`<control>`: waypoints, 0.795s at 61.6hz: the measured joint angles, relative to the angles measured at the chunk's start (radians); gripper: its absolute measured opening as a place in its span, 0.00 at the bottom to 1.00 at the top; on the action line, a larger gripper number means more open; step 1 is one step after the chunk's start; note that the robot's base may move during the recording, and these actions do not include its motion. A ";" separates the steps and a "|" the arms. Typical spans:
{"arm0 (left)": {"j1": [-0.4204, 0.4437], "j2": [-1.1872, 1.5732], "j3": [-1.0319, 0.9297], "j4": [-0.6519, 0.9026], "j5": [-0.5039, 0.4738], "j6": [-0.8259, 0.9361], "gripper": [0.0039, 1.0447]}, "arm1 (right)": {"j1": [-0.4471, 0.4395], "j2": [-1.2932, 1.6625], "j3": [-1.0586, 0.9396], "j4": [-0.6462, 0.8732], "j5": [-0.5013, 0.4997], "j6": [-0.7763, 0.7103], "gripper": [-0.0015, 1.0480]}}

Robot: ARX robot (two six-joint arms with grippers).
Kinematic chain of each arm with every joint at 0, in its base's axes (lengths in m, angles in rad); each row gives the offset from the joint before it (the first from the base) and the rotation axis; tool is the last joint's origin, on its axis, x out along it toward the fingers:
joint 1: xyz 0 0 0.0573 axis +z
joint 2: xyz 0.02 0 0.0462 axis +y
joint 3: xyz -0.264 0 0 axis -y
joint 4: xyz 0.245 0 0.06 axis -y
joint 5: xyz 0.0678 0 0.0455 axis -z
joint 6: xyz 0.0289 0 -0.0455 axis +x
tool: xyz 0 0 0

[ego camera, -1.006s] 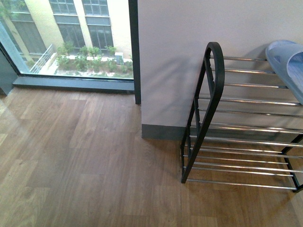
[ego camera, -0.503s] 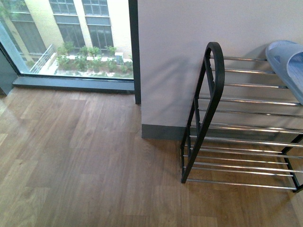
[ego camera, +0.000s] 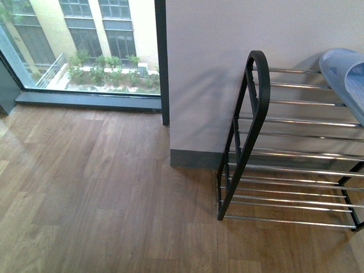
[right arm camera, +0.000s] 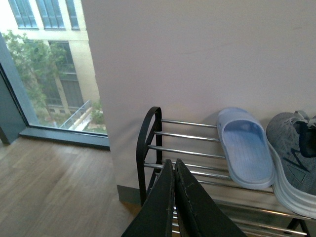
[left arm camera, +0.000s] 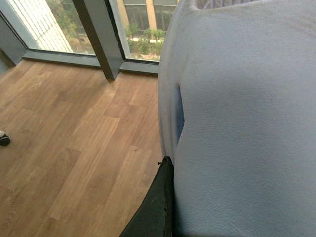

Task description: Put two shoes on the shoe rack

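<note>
Left gripper (left arm camera: 165,197) pinches my pale blue slipper (left arm camera: 247,123), not yet racked; right gripper (right arm camera: 174,197) pressed together, empty. Other slipper (right arm camera: 245,145) and sneaker (right arm camera: 296,148) sit on shoe rack (right arm camera: 148,143) top tier.

The top tier of the shoe rack (ego camera: 296,105) lay bare from its black side frame (ego camera: 253,114) across to a pale blue slipper (ego camera: 347,79), which filled the far end beside a grey sneaker (right arm camera: 294,158). The wall (ego camera: 227,34) closed off the space directly behind the rods. Open wooden floor (ego camera: 85,193) stretched from the rack toward the window (ego camera: 85,45). A second pale blue slipper (left arm camera: 242,123) blocked most of the left wrist view.
</note>
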 joint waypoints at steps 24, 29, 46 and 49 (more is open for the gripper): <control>0.000 0.000 0.000 0.000 0.000 0.000 0.02 | 0.000 -0.002 0.000 0.000 0.000 0.000 0.52; 0.000 0.000 0.000 0.000 -0.002 0.000 0.02 | 0.000 -0.002 0.000 0.000 -0.003 -0.001 0.66; 0.000 0.000 0.000 0.000 -0.002 0.000 0.02 | 0.000 -0.002 0.000 0.000 -0.004 0.000 0.91; 0.000 0.000 0.000 0.000 -0.001 0.000 0.02 | 0.000 -0.002 0.000 0.000 -0.003 0.000 0.91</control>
